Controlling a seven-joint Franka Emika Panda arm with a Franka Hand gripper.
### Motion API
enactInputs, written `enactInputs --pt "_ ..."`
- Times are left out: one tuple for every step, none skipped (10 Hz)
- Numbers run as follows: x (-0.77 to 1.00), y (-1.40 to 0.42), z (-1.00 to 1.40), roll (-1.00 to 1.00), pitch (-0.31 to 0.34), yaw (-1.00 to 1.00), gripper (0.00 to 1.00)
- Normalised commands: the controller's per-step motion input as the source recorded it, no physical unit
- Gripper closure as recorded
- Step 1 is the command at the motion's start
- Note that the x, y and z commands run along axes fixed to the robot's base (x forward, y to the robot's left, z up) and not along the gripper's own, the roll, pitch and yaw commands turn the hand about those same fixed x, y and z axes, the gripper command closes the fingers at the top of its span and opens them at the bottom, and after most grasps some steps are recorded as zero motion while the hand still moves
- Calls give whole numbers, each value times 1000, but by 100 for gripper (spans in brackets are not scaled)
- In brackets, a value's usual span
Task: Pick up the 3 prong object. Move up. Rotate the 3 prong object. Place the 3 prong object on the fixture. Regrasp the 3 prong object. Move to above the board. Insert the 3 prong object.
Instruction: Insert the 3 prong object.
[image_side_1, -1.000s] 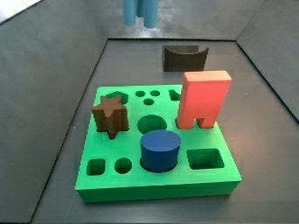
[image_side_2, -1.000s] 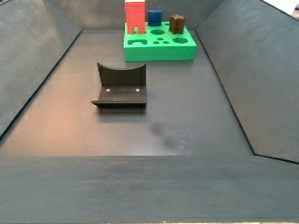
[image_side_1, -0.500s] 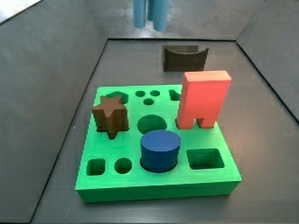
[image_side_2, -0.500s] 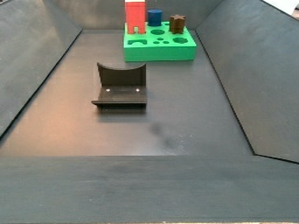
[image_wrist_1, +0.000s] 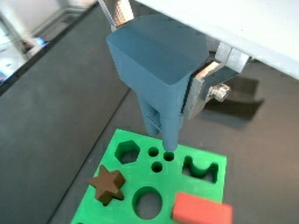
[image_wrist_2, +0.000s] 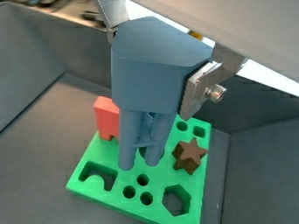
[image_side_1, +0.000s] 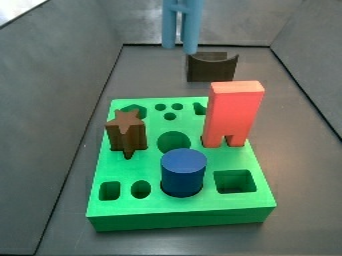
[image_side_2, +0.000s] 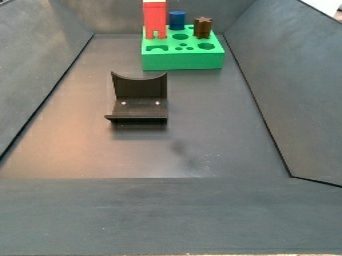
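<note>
My gripper (image_wrist_1: 158, 52) is shut on the 3 prong object (image_wrist_1: 158, 74), a grey-blue piece with its prongs pointing down; both wrist views show it (image_wrist_2: 146, 96). A silver finger (image_wrist_2: 201, 87) presses its side. The piece hangs above the green board (image_wrist_1: 176, 179), over the triangle of small round holes. In a side view only the prongs (image_side_1: 181, 25) show at the top, above and behind the board (image_side_1: 181, 215). The dark fixture (image_side_1: 211, 66) stands empty behind the board; it also shows in the wider side view (image_side_2: 136, 98).
On the board stand a red block (image_side_1: 234, 112), a dark blue cylinder (image_side_1: 182, 172) and a brown star peg (image_side_1: 126, 130). Grey walls slope up round the dark floor. The board sits at the far end in a side view (image_side_2: 181, 60).
The 3 prong object has moved right and lower in the side view, more of its prongs now showing, closer over the board's back. Nothing on the board has moved.
</note>
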Motion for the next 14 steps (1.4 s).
enactInputs --pt "0 -34 -194 -213 -39 -820 100" --pt "0 -51 -194 -201 -43 -837 100" --pt "223 0 -194 -249 0 -774 100" --pt "0 -77 -14 0 -11 0 100" --pt "0 66 -263 -37 -13 -77 100" --pt "0 317 -474 -124 -39 -191 100" --pt "0 343 -500 -114 -43 -211 100" --pt "0 223 -409 -87 -20 -231 100" --pt "0 97 -309 -70 -41 -314 100" --pt "-71 103 -263 -54 -53 -280 100" --pt "-51 80 -240 -23 -51 -200 100" --pt "-46 86 -326 -44 -100 -317 100" --pt "-103 54 -329 -64 -139 -349 100" --pt "-86 14 -254 -59 -121 -297 100"
